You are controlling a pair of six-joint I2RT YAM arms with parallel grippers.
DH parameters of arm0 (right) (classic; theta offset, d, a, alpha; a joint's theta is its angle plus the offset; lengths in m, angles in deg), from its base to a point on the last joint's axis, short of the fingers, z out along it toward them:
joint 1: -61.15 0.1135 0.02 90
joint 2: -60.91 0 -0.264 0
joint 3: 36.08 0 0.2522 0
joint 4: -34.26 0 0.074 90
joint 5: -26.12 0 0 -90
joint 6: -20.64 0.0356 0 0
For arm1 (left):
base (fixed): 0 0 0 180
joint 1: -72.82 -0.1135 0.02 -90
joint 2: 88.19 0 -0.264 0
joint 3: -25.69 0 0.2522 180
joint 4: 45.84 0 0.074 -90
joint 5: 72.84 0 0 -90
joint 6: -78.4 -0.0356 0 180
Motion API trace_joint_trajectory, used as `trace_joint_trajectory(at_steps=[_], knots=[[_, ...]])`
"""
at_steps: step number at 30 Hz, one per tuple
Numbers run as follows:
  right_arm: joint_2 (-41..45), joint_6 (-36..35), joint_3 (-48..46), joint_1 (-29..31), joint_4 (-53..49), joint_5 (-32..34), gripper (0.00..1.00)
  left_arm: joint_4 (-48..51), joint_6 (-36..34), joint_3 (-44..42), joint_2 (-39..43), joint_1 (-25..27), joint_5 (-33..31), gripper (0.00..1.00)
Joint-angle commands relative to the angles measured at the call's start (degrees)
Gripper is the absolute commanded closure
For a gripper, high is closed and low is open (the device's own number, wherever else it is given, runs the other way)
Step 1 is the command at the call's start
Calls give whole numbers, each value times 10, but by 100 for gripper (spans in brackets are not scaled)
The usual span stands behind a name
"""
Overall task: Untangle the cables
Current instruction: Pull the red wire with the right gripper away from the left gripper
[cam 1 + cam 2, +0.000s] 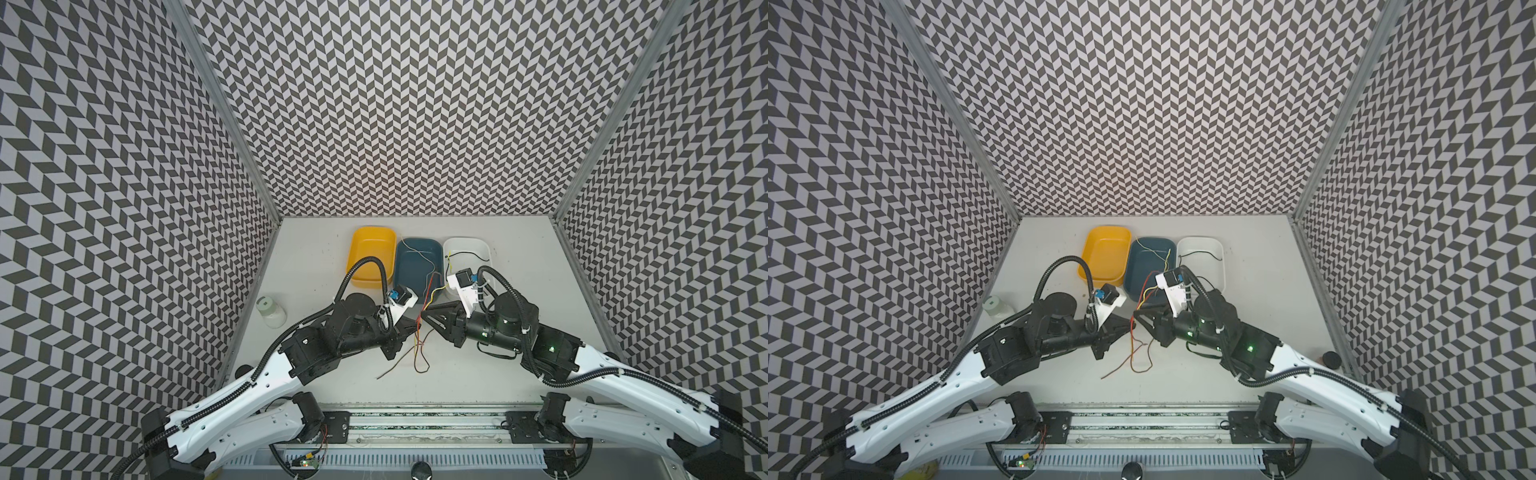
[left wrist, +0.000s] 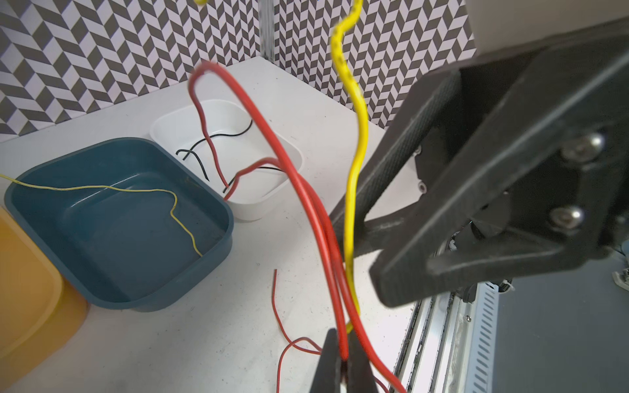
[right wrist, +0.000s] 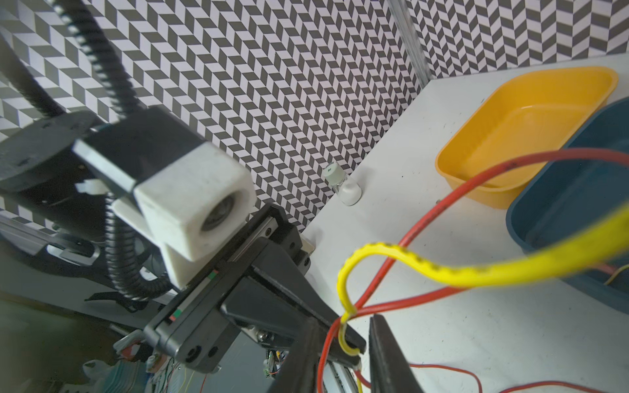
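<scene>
My two grippers meet tip to tip above the middle of the table in both top views. The left gripper [image 1: 417,327] [image 2: 345,360] is shut on a red cable [image 2: 306,204]. Beside it runs a thick yellow cable [image 2: 355,163]. The right gripper [image 1: 427,316] [image 3: 347,343] is open, and the red cable [image 3: 452,197] and the yellow cable [image 3: 343,282] pass loosely between its fingers. Both cables rise toward the blue tray [image 1: 411,274]. A brown cable [image 1: 395,368] and an orange-red loop [image 1: 422,365] lie on the table below the grippers.
A yellow tray [image 1: 370,253], the blue tray with a thin yellowish cable [image 2: 102,188] and a white tray [image 1: 486,249] with black cable [image 2: 218,136] stand in a row at the back. A small bottle [image 1: 272,311] stands near the left wall.
</scene>
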Motion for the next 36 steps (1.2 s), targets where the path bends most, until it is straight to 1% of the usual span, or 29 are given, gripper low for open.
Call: trace_joint_trajectory(at_steps=[1, 9, 13, 17, 19, 20, 24, 27, 30, 36], knots=[[14, 5, -12, 3, 21, -2, 73, -7, 5, 9, 1, -2, -16, 100], [6, 18, -25, 3, 39, -6, 72, -7, 4, 9, -3, -2, -14, 100], [-6, 23, -19, 3, 50, -31, 69, -1, 4, 13, -11, -2, -15, 100], [-8, 28, -13, 4, 31, -44, 63, 0, 4, 14, -12, -1, -28, 100], [2, 35, -27, 3, 34, -39, 58, 3, 4, 16, -13, -1, -39, 100], [7, 37, -36, 3, 36, -34, 58, 4, 5, 17, -14, -1, -42, 100], [35, 45, -76, 3, 49, -21, 58, 4, 6, 18, -17, -1, -53, 100], [40, 51, -95, 8, 66, -34, 59, 4, 7, 18, -20, -2, -55, 100], [31, 49, -102, 21, 78, -35, 60, 5, 7, 20, -22, -2, -56, 100], [19, 42, -95, 46, 88, -11, 63, 5, 7, 20, -26, -2, -61, 100]])
